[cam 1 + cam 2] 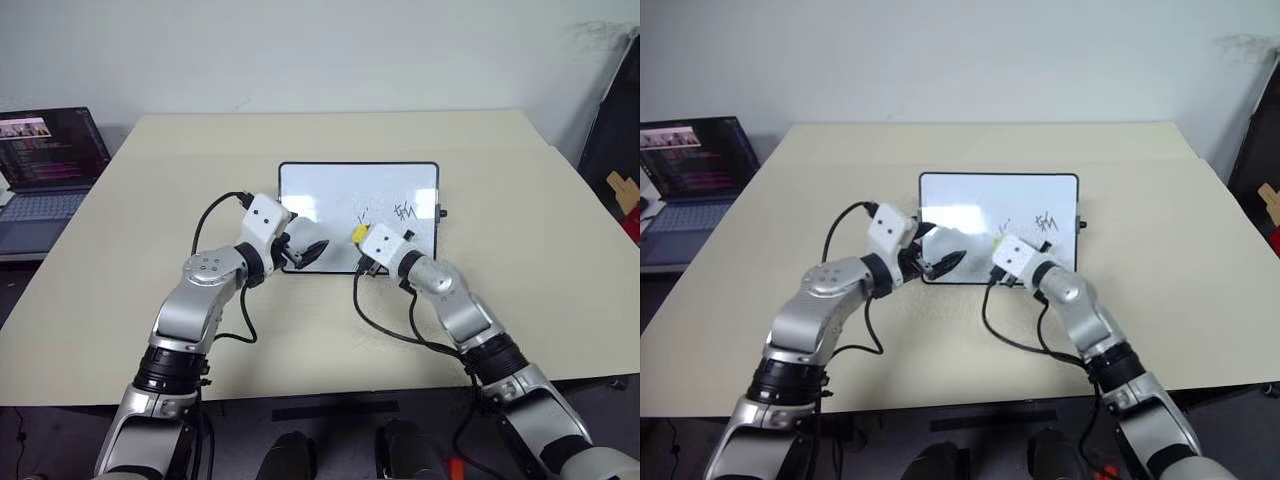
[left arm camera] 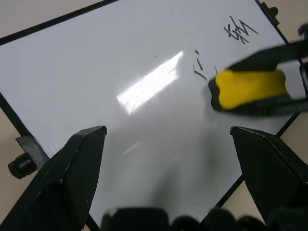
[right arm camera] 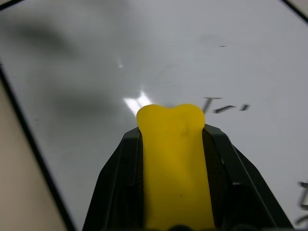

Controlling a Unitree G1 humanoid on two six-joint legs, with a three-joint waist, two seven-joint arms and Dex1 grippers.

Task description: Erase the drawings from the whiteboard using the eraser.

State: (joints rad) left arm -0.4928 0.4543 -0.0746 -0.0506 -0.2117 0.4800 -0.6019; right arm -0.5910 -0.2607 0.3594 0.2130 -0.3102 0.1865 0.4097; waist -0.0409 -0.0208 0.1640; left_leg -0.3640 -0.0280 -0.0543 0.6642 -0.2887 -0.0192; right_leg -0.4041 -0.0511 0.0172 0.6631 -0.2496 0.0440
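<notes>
The whiteboard lies flat in the middle of the table, black-framed and glossy. Of the drawings, a dark scribble sits near its right edge, and a few faint short strokes lie left of that. My right gripper is shut on the yellow eraser, whose tip is down near the board just beside the faint strokes. My left gripper hovers over the board's near left part, its two black fingers spread wide with nothing between them.
An open laptop stands on a lower surface off the table's left side. Dark gear and a cardboard piece lean at the far right. Black cables loop from both wrists over the near table. Small knobs stick out of the board's frame.
</notes>
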